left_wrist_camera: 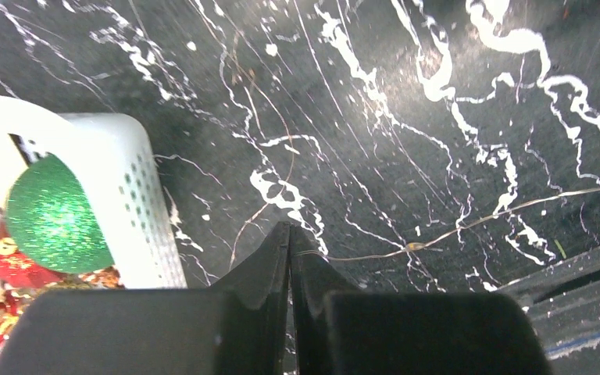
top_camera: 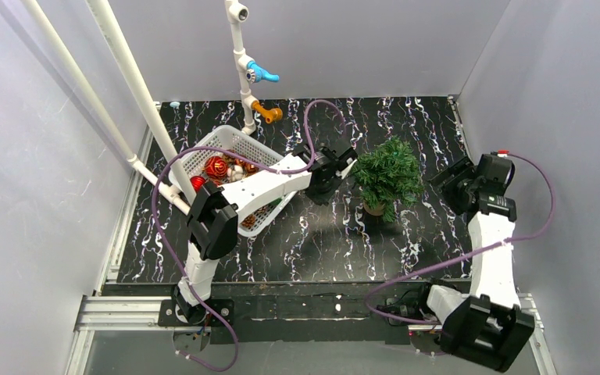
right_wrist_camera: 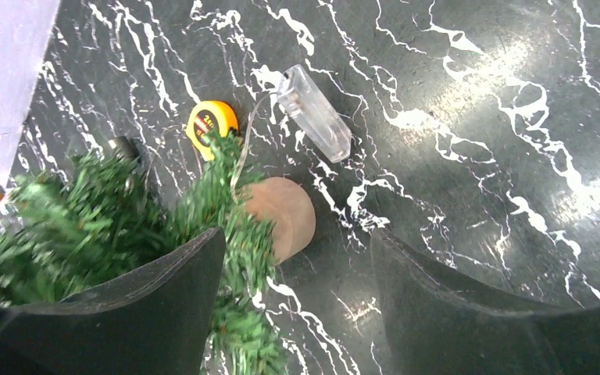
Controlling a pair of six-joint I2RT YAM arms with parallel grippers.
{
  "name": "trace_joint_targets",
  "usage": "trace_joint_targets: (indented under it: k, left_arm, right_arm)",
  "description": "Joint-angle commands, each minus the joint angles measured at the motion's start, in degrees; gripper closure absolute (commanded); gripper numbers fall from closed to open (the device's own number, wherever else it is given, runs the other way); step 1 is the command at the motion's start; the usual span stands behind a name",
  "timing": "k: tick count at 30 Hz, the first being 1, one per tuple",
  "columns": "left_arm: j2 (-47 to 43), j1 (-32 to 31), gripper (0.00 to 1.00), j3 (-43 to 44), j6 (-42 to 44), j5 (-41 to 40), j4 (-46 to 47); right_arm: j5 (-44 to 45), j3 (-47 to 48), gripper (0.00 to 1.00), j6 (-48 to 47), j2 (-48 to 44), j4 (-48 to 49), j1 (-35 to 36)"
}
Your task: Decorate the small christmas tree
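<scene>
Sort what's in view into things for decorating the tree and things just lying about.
For the job: small christmas tree; white basket; green ball ornament; red ornament; thin wire; clear box, probably its battery case.
Lying about: yellow tape measure; white pipe with blue and orange valves.

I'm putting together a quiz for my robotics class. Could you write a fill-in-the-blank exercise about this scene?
1. The left pincer is ____.
2. The right pincer, next to the small christmas tree, is ____.
3. The glitter ball in the white basket is ____.
4. The round tape measure near the tree is ____.

Missing words: shut; open; green; yellow.
</scene>
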Motion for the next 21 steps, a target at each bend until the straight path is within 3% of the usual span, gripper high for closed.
trace_joint_targets:
  k: [1, 5, 10, 16, 21]
  left_arm:
    - [-3.2, 0.3, 1.00, 3.2, 1.4, -6.6, -1.8]
    - [-0.1, 1.3, 1.00, 8.6, 1.9, -7.1, -1.7]
    - [2.4, 2.4, 1.00, 13.9, 1.7, -6.2, -3.4]
    - [3.5, 2.9, 1.00, 17.6, 3.7, -3.5, -3.4]
    - [3.0, 3.0, 1.00, 17.9, 3.8, -1.3, -3.0]
  right_arm:
    - [2.3, 1.1, 0.24, -1.3, -8.5, -4.9, 0.0]
    - [-2.0, 5.2, 0.25, 0.1, -13.7, -1.6, 0.3]
    - [-8.8, 18.3, 0.26, -6.5, -8.6, -1.0, 3.6]
    - [-14.3, 27.1, 0.33, -22.2, -4.5, 6.7, 11.1]
    - [-32.0, 24.6, 0.43, -41.4, -2.5, 10.6, 16.4]
